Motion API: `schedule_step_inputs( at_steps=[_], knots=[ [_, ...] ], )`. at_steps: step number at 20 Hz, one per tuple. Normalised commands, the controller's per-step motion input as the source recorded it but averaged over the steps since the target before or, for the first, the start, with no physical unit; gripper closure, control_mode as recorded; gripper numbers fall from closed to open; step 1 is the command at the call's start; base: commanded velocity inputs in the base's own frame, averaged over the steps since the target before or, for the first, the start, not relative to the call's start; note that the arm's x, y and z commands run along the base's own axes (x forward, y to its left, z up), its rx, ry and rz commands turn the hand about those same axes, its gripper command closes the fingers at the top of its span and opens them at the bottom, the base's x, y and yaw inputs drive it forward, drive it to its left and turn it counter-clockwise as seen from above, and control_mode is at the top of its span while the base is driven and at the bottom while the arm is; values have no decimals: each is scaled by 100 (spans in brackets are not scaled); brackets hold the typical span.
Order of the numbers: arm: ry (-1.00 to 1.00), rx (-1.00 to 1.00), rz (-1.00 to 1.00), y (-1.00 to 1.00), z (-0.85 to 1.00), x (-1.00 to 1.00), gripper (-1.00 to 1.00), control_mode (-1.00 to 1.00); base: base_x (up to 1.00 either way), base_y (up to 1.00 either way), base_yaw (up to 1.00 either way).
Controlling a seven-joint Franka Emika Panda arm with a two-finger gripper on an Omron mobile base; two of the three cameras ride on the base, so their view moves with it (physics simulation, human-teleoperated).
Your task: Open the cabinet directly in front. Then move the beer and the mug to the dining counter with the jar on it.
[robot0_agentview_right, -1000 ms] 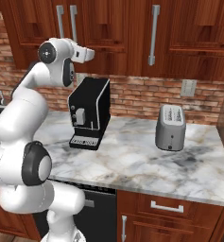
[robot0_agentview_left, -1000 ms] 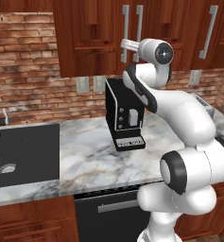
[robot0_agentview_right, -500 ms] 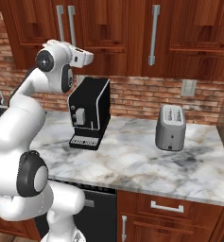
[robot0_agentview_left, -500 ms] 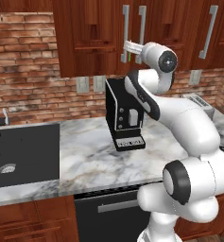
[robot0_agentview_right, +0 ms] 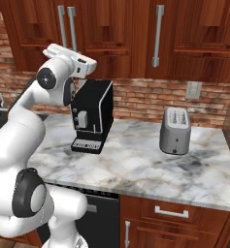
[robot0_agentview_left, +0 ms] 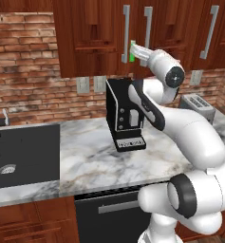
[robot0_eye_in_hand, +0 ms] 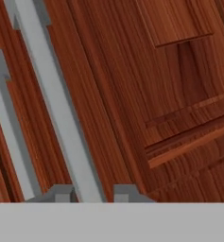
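Note:
The cabinet [robot0_agentview_left: 90,38] is partly open, its dark red-brown doors [robot0_agentview_right: 116,29] hanging above the counter. My gripper [robot0_agentview_left: 133,51] is raised to the lower end of one of the two middle grey bar handles [robot0_agentview_left: 126,28]. In the hand view that handle [robot0_eye_in_hand: 52,94] runs down from the upper left and passes between my two fingertips. The gripper [robot0_eye_in_hand: 92,193] is shut on the bar there. A second handle [robot0_eye_in_hand: 2,123] lies at the left edge. The beer is hidden, but part of the green mug shows in the gap between the doors. The dining counter and the jar are out of view.
Under my arm a black coffee machine [robot0_agentview_left: 126,116] stands on the marble counter [robot0_agentview_left: 90,161]. A silver toaster [robot0_agentview_right: 175,131] sits to its right, and a black sink [robot0_agentview_left: 19,152] lies at the left. Behind them is a brick wall [robot0_agentview_left: 28,61] with outlets.
The fingers have closed around the handle bar. In the left base view the wrist has shifted a little right and down, and the hand stays at the handle.

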Motion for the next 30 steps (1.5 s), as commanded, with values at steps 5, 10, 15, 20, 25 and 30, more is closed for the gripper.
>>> schedule_step_inputs(
  at_steps=[5,10,15,20,25,30],
  knots=[
    [-12,8,0,-59,22,-41,100,-100,0,0,0],
    [-13,8,0,-61,22,-43,100,-100,0,0,0],
    [-15,9,0,-66,23,-50,100,-100,0,0,0],
    [-16,10,0,-70,26,-52,100,-100,0,0,0],
    [-14,10,0,-72,26,-50,100,-100,0,0,0],
    [-14,13,-2,-79,32,-50,100,-100,0,0,0]
  ],
)
